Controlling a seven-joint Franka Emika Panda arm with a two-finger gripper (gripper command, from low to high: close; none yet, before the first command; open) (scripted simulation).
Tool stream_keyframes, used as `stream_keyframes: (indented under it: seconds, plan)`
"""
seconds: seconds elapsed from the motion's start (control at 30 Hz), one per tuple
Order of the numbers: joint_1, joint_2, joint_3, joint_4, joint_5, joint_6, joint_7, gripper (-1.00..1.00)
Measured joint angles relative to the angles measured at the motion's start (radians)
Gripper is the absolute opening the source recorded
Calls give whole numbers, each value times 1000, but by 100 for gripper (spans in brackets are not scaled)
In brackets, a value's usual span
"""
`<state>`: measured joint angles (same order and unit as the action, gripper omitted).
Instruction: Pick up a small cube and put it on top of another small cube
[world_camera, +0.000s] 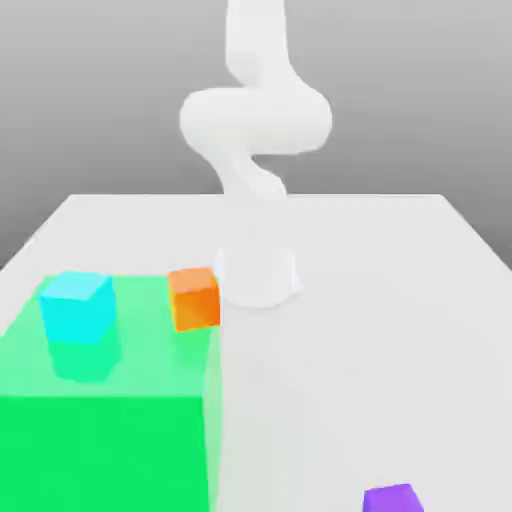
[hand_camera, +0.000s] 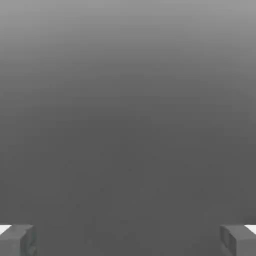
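The exterior view is facing the arm (world_camera: 255, 150) from the table's (world_camera: 400, 300) near edge, looking slightly down; the hand view is looking past its fingertips (hand_camera: 17, 240) at plain grey.

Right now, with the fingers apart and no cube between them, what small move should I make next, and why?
Probably bring the gripper down toward the table, aiming at one small cube, likely the orange cube. The fingertips stand wide apart with nothing between them, so nothing is grasped yet. The cyan cube sits apart from it on the green block, a possible stacking target.
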<state>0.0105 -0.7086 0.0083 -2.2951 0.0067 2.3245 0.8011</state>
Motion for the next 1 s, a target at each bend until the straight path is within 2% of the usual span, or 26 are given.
stream_keyframes:
  seconds: [0.47,1.0]
  plan:
    - [52,513,69,27,6,138,30,0]
    - [156,1096,93,62,-85,304,130,0]
